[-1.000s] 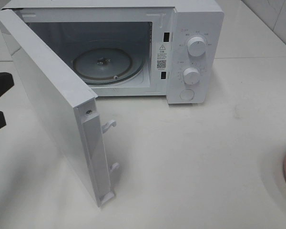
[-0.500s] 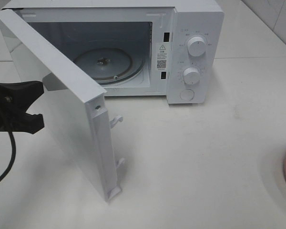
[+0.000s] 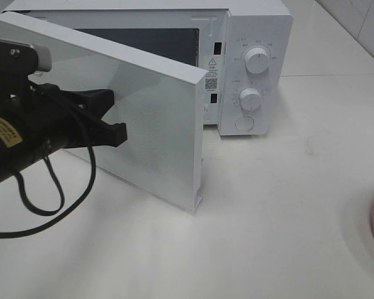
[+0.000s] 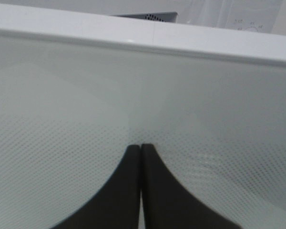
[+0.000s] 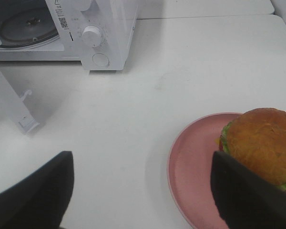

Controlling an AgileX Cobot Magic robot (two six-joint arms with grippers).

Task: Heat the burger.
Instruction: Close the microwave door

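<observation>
Fingers [image 4: 155,191] of left gripper [image 4: 141,148] pressed together against microwave door [image 3: 149,118]; right fingers [image 5: 38,195] spread wide, empty, burger [image 5: 260,143] at 3 o'clock.

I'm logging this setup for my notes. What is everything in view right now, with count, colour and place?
microwave: one, white, at the back of the table.
microwave door: one, white with a dotted window, partly open, hinged on the left.
knobs: two, white, on the microwave's right panel, one above the other.
round button: one, white, below the knobs.
glass turntable: one, clear, inside the microwave.
burger: one, brown bun with green lettuce, on the plate.
plate: one, pink, on the table right of the microwave.
table: one, white.
left claw: black, shut, tips against the door's outer face.
right claw: black, open, above the table near the plate, holding nothing.
</observation>
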